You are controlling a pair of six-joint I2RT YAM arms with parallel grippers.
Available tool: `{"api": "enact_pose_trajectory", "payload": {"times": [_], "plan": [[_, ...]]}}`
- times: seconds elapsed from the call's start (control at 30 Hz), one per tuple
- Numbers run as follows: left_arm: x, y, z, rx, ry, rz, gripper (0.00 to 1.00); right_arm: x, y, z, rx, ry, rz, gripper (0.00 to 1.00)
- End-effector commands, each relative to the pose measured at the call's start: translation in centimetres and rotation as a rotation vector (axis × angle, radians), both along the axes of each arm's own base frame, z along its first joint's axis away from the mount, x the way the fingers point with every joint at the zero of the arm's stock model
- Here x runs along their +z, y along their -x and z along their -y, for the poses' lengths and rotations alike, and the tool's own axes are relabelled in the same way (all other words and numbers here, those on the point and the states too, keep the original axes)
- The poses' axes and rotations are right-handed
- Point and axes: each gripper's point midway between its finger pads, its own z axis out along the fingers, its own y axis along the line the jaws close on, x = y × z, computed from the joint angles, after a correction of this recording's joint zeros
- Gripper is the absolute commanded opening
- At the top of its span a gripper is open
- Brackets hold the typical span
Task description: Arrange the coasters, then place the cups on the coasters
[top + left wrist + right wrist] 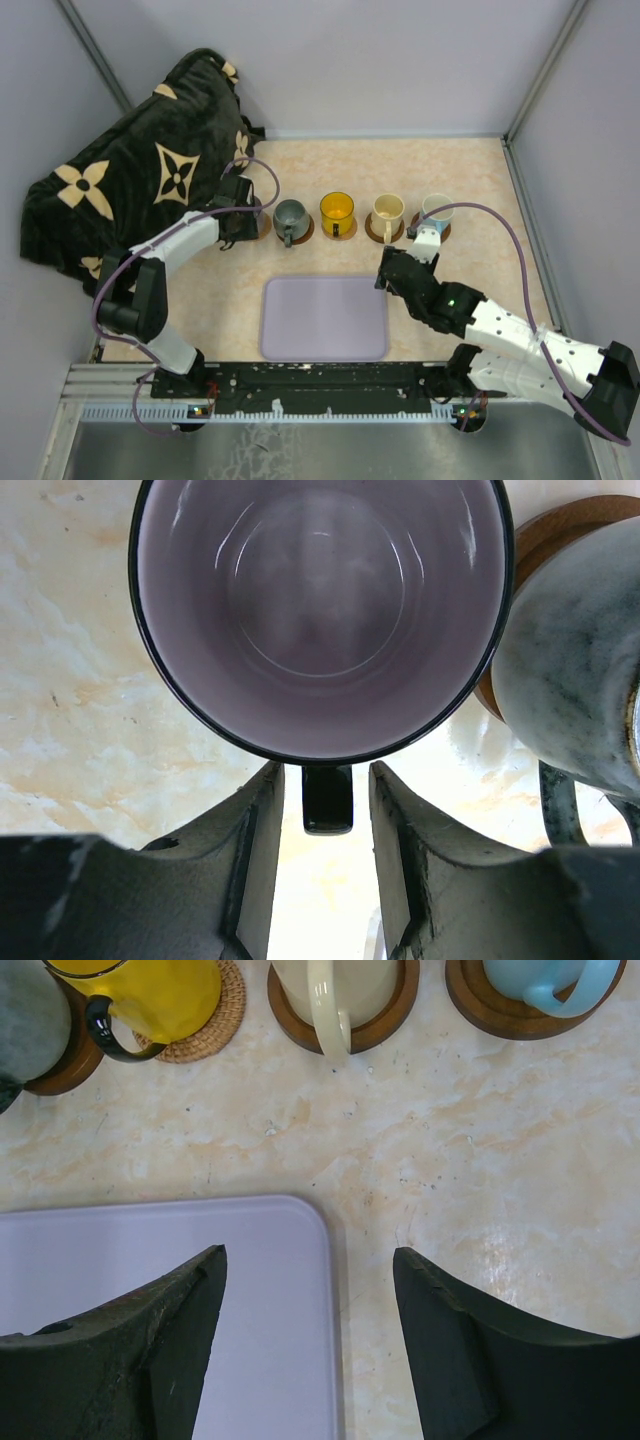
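Nearest, the right gripper [310, 1255] hangs over the far right corner of the lavender tray [325, 318], jaws spread and holding nothing. Beyond it, a far row of coasters [385, 1020] carries the grey-green cup [290, 218], yellow cup [337, 210], cream cup [388, 212] and blue cup [437, 210]. At the row's left end, the left gripper [327, 780] straddles the handle of the purple cup [320, 610], jaws parted with a gap on each side. Any coaster under that cup is hidden. Otherwise the task looks nearly done.
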Motion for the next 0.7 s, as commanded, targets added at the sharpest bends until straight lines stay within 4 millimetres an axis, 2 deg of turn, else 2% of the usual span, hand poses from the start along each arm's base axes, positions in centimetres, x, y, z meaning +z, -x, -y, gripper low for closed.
{"api": "enact_pose_trajectory", "payload": {"times": [0.0, 0.4, 0.67], "plan": [[0.8, -0.4, -0.5, 0.024, 0.001, 0.032, 0.46, 1.4, -0.6, -0.6, -0.013, -0.05, 0.036, 0.68], [1.4, 0.1, -1.4, 0.037, -0.039, 0.034, 0.46, 1.2, -0.6, -0.6, -0.014, -0.051, 0.033, 0.68], [1.0, 0.5, -1.9, 0.046, -0.058, 0.023, 0.46, 1.2, -0.6, -0.8, -0.01, -0.049, 0.027, 0.68]]}}
